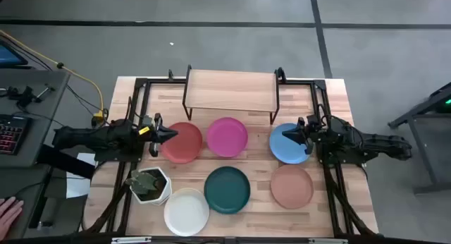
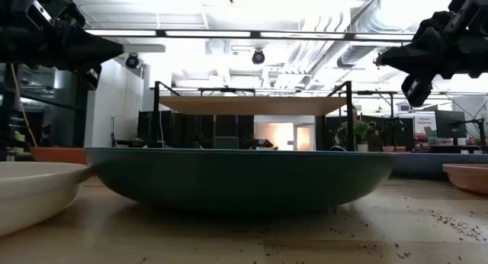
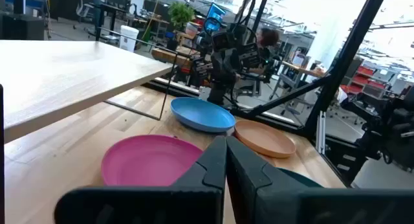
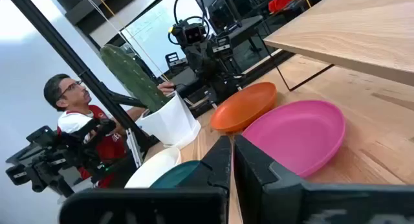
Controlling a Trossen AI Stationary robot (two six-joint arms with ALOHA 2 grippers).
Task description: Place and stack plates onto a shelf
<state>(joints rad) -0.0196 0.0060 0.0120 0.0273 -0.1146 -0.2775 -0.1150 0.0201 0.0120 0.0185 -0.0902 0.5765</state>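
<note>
Six plates lie flat on the tabletop: red [image 1: 183, 142], magenta [image 1: 227, 137], light blue [image 1: 290, 143], dark teal [image 1: 227, 190], white [image 1: 187, 211] and salmon [image 1: 292, 186]. The shelf [image 1: 230, 92] stands on its black legs at the table's far side, its board bare. My left gripper [image 1: 169, 135] is shut and empty, raised above the red plate's left edge. My right gripper [image 1: 287, 136] is shut and empty, raised above the blue plate. The low view shows both, the left gripper [image 2: 114, 49] and the right gripper [image 2: 381, 59], well above the table.
A white hexagonal pot with a cactus [image 1: 149, 185] stands at the near left, beside the white plate. Black frame rails [image 1: 328, 124] run along both sides of the table. A person [image 4: 77, 114] sits beyond the table's left side, with a hand [image 1: 7, 214] at the desk.
</note>
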